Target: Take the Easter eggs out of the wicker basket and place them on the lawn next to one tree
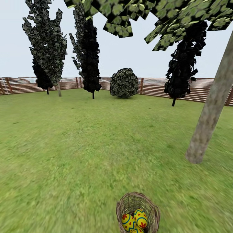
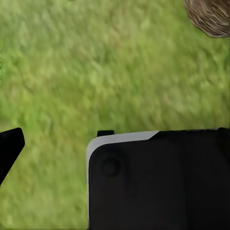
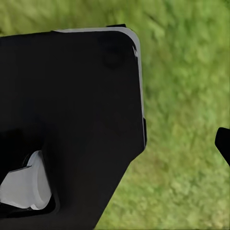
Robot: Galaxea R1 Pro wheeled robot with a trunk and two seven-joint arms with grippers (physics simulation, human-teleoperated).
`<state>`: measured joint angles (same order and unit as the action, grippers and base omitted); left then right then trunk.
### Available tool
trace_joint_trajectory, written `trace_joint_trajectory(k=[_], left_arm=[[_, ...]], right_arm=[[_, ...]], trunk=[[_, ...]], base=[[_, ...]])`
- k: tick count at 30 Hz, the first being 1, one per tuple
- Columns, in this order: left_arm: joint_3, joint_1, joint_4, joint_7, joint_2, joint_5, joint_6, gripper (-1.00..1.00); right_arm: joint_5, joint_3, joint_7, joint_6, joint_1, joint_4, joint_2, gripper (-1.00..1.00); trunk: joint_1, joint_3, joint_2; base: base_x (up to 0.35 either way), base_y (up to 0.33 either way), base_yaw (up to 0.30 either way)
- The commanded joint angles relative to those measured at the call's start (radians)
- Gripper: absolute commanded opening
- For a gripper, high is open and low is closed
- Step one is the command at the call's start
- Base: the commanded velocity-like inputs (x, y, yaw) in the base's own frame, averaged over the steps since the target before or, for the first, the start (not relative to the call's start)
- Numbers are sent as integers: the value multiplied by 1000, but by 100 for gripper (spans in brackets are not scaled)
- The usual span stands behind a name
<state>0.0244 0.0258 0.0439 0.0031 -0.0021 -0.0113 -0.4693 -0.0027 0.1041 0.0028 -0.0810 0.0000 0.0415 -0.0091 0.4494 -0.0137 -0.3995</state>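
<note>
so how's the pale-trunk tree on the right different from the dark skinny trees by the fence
The tree stands close, just beyond the wicker basket; the dark narrow trees stand far back by the fence. The tree's trunk is thick, bare, pale and leaning; theirs are thin stems under foliage reaching nearly to the ground. Its leaves are light green and high overhead; theirs are almost black. All grow from the lawn.

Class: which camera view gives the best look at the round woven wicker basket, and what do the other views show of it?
The head view: the round tan woven wicker basket sits on the grass with patterned yellow eggs visible inside. The left wrist view catches just an edge of its weave at a corner. The right wrist view shows grass and dark robot body.
</note>
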Motion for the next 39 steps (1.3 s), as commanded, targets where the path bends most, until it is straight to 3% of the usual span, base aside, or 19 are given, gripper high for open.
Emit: trace_joint_trajectory(k=[1,16,19,22,23,30,33,39], left_arm=[[2,0,-1,1,0,-1,-3,100],[2,0,-1,1,0,-1,-3,100],[2,0,-1,1,0,-1,-3,100],[2,0,-1,0,0,-1,-3,100],[2,0,-1,0,0,-1,-3,100],[2,0,-1,1,-1,-1,-3,100],[2,0,-1,1,-1,-1,-3,100],[2,0,-1,1,-1,-1,-3,100]], right_arm=[[0,7,0,-3,0,0,1,100],[-1,11,-5,-6,0,1,-6,100],[-2,35,2,-15,3,6,-11,100],[-2,86,36,-51,6,27,-15,100],[-2,129,89,-72,7,54,-21,100],[1,301,397,-80,48,232,-70,100],[1,360,474,-33,75,324,-84,100],[4,434,524,68,128,480,-86,100]], trunk=[[1,0,-1],[1,0,-1],[1,0,-1],[1,0,-1],[1,0,-1],[1,0,-1],[1,0,-1],[1,0,-1]], base=[[96,22,-1],[83,5,0],[7,0,0],[4,0,0],[2,0,0],[0,0,0],[0,0,0],[0,0,0]])
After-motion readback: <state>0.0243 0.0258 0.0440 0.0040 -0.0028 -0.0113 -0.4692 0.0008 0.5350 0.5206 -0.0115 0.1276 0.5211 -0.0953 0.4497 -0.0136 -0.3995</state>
